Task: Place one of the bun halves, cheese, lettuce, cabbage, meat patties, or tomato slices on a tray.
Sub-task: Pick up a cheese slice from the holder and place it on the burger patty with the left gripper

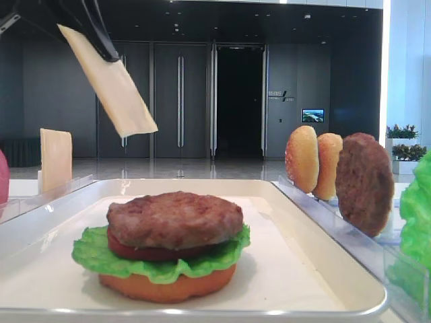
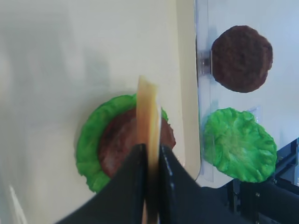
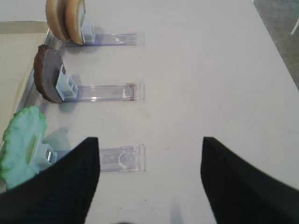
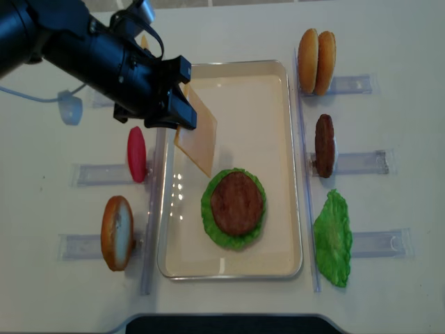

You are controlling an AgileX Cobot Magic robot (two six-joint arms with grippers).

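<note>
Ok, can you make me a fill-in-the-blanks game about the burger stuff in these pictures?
1. The left gripper is holding a slice of ____.
2. On the tray, the top layer of the stack is a meat ____.
3. Under that top layer, the green ruffled layer is ____.
4. The right gripper is open and holds ____.

Missing words: cheese; patty; lettuce; nothing.

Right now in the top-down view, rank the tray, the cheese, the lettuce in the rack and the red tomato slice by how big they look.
1. Tray
2. Lettuce
3. Cheese, tilted, so close to the lettuce and unsure
4. Tomato slice, standing edge-on
</note>
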